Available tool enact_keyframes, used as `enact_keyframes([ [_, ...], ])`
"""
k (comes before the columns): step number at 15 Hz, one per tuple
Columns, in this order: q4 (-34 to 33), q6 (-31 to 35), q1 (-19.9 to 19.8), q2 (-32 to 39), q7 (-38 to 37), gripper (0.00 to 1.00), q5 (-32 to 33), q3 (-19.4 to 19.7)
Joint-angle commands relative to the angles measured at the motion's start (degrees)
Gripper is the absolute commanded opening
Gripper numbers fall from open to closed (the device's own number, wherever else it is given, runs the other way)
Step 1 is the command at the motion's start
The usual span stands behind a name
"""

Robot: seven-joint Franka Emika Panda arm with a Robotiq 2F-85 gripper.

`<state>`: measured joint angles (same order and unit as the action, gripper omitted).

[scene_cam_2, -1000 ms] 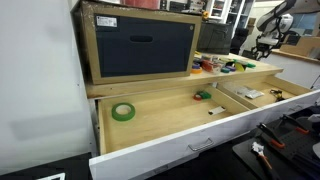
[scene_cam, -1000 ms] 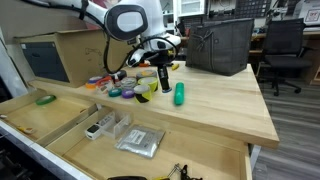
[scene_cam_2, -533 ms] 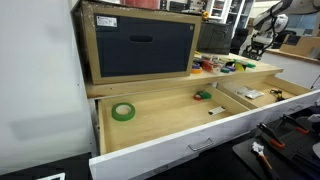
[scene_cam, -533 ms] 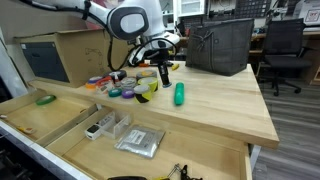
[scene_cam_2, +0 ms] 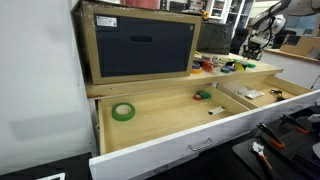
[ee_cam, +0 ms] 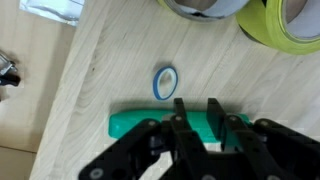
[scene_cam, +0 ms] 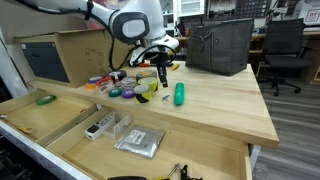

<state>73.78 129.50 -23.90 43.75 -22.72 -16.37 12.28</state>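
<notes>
In the wrist view my gripper (ee_cam: 196,112) hangs over the wooden tabletop (ee_cam: 110,70), its two black fingers standing a narrow gap apart with nothing between them. A green cylinder (ee_cam: 130,125) lies flat on the wood right beneath the fingers, partly hidden by them. A small blue ring (ee_cam: 165,82) lies just beyond the fingertips. In an exterior view the gripper (scene_cam: 163,76) points down beside the tape rolls, and the green cylinder (scene_cam: 180,93) lies on the table close to it. The far-off exterior view shows the arm (scene_cam_2: 262,25) only small, at the back.
Several tape rolls (scene_cam: 125,90) crowd the table near the gripper, with a yellow-green roll (ee_cam: 295,25) close by. A black basket (scene_cam: 218,45) stands behind. Open drawers below hold a green tape roll (scene_cam_2: 123,111) and a plastic bag (scene_cam: 138,142). A boxed dark panel (scene_cam_2: 140,45) stands on the desk.
The arm has shifted sideways. The green cylinder and the tape rolls lie where they were.
</notes>
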Motion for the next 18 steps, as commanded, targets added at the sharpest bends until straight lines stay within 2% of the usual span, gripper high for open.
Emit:
enact_keyframes([
  [1,0.0,-0.3,-1.2,-0.4,1.5,0.63,-1.5,-1.1],
  [6,4.8,-1.0,-1.1,-4.4,2.8,0.99,-0.6,-0.7],
  [12,13.3,-4.0,-1.8,-13.8,8.7,1.00,-1.3,-1.2],
  [18,18.5,-18.5,0.1,-25.1,15.3,1.00,0.3,-0.1],
])
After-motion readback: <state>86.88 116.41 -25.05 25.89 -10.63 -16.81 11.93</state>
